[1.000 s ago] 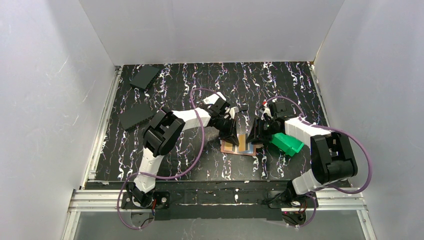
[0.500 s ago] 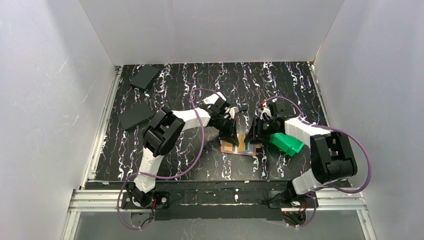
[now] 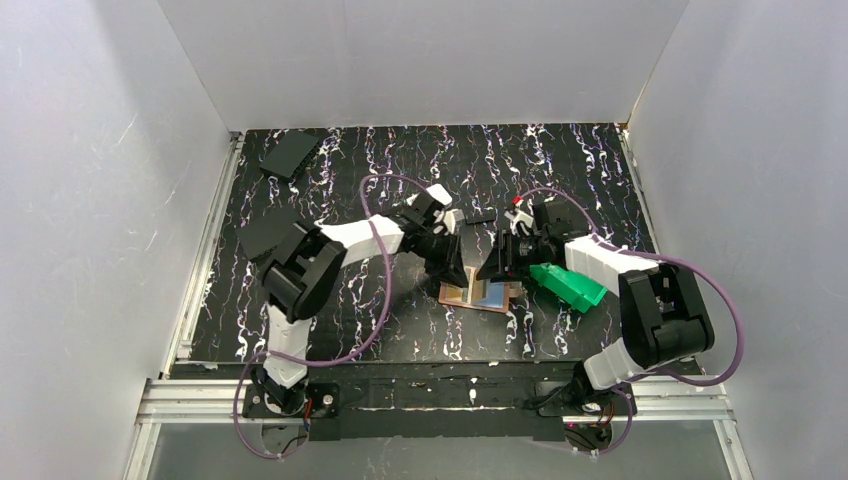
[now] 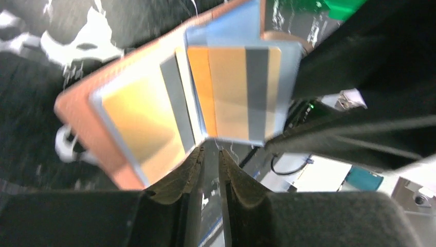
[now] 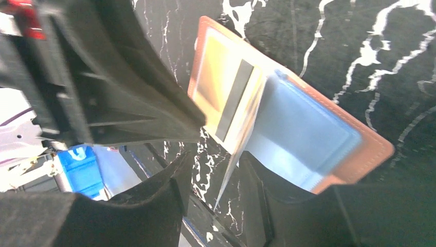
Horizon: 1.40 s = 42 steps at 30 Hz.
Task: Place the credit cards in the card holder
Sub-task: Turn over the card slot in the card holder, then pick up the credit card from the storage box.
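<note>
At the middle of the counter (image 3: 400,170): the card holder (image 3: 480,297) lies open, orange-brown cover down.
Left fingers (image 4: 172,188): slightly apart, tips just beside an orange card (image 4: 231,92) lying in the holder.
Right fingers (image 5: 154,206): apart, astride a raised inner leaf (image 5: 237,154).
Green bin (image 3: 567,285): just right of the holder.

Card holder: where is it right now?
In the top view the card holder lies open near the table's middle, between the left gripper and right gripper, the green bin just right of it.
</note>
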Tool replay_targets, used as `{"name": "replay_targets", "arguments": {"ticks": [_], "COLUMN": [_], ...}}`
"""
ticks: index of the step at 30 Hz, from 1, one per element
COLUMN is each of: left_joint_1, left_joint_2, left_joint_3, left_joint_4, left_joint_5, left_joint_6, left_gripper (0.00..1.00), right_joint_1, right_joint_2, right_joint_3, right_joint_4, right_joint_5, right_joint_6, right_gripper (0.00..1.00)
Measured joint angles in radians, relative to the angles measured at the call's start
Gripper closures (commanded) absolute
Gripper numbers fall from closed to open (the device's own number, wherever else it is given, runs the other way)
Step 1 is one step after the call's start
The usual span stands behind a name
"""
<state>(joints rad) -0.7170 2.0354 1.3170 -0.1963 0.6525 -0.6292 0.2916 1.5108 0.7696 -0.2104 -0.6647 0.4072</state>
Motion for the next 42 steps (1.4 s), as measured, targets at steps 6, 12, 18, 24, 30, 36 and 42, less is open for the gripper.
{"name": "replay_targets", "arguments": {"ticks": [6, 12, 18, 24, 30, 36, 42], "left_joint_1": [0.080, 0.178, 0.183, 0.183, 0.183, 0.183, 0.180], "left_joint_2": [-0.246, -0.433, -0.455, -0.452, -0.451, -0.438, -0.438], "left_joint_3": [-0.159, -0.223, -0.188, -0.047, 0.001, -0.019, -0.050], "left_joint_4": [-0.023, -0.111, -0.200, -0.257, -0.277, -0.286, -0.287], "left_joint_5": [0.003, -0.016, -0.012, 0.056, 0.100, 0.093, 0.087], "left_joint_6": [0.003, 0.055, 0.112, 0.179, 0.240, 0.283, 0.302], "left_gripper": [0.80, 0.74, 0.60, 0.54, 0.50, 0.48, 0.48], "right_joint_1": [0.077, 0.155, 0.132, -0.120, -0.243, -0.254, -0.264], "right_joint_2": [0.029, 0.113, 0.092, -0.156, -0.262, -0.246, -0.163], "right_joint_3": [0.019, 0.072, 0.161, 0.216, 0.177, 0.115, 0.092], "right_joint_4": [0.036, 0.089, -0.002, -0.222, -0.314, -0.307, -0.249], "right_joint_5": [0.000, 0.003, 0.051, 0.234, 0.404, 0.515, 0.542], "right_joint_6": [0.029, 0.082, 0.068, 0.025, 0.093, 0.197, 0.253], "right_gripper": [0.49, 0.45, 0.43, 0.29, 0.09, 0.02, 0.02]}}
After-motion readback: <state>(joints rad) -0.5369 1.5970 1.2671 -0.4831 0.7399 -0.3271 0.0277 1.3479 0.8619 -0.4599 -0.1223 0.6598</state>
